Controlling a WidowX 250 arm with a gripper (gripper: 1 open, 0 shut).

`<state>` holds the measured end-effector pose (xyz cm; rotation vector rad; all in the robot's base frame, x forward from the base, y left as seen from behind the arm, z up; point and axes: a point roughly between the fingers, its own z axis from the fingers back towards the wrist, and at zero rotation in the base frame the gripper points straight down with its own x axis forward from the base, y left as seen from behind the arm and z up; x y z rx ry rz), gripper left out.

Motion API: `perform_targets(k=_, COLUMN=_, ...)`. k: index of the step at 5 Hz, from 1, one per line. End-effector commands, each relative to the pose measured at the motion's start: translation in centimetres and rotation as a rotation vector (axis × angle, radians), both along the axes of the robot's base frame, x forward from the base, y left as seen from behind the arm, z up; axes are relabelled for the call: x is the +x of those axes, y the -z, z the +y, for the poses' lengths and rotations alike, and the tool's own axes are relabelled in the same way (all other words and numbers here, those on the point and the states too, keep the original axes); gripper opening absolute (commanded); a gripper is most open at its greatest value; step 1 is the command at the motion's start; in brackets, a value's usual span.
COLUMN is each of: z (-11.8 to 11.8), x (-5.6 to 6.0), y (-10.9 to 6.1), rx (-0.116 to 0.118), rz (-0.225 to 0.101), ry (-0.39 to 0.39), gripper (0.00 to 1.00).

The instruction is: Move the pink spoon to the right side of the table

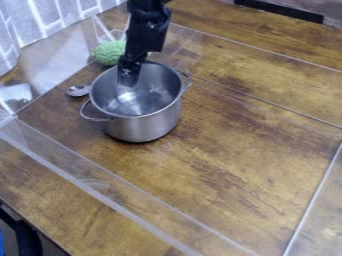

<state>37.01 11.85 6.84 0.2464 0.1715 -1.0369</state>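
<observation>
While the black gripper [128, 71] hangs over the round steel pot's [138, 103] eleven-o'clock rim, its finger state is unclear.

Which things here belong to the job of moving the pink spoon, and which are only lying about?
For the job:
- gripper, above the pot's opening
- table
- pink spoon: I cannot make it out here

Lying about:
- steel pot
- green knobbly thing behind the pot
- small grey piece left of the pot
</observation>
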Motion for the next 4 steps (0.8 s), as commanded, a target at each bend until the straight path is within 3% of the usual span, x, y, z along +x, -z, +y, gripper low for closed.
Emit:
perform_targets(k=1, z=-0.2, x=0.7, y=-3.8, rx=0.018, rz=-0.087, ry=-0.007, gripper=0.00)
perform_targets(k=2, z=-0.5, x=0.2, y=-4.6, rx=0.013, rz=-0.089, ry=-0.004, gripper=0.00)
perform_targets(k=4, z=-0.5, x=0.2, y=-5.7, rx=0.012, rz=-0.093, ry=-0.156, gripper=0.00)
